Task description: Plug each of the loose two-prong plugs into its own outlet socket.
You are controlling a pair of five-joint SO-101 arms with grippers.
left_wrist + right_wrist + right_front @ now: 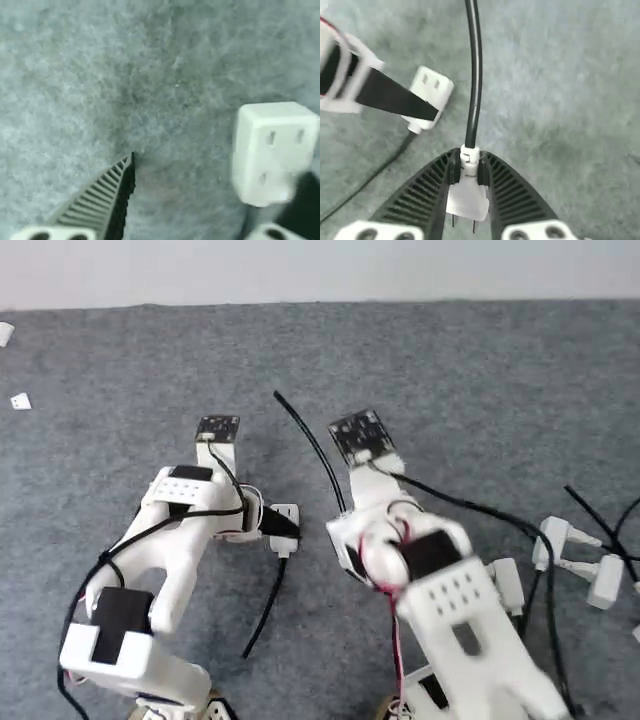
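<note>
The white two-prong plug (467,197) sits pinched in the right pincer (470,156), prongs pointing back toward the wrist, its black cable (474,75) running away over the grey tabletop (470,370). Near it, a white outlet socket (272,150) lies on the tabletop just beside one finger of the left pincer (215,172), whose jaws stand wide apart. Other white connectors (555,536) lie well apart, out past the right arm.

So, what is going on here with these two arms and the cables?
The right gripper is shut on a white two-prong plug, whose black cable runs away over the grey mat. The left gripper is open next to a white outlet socket, which sits close by one of its fingers. The plug is held apart from that socket, so it is not yet plugged in.
</note>
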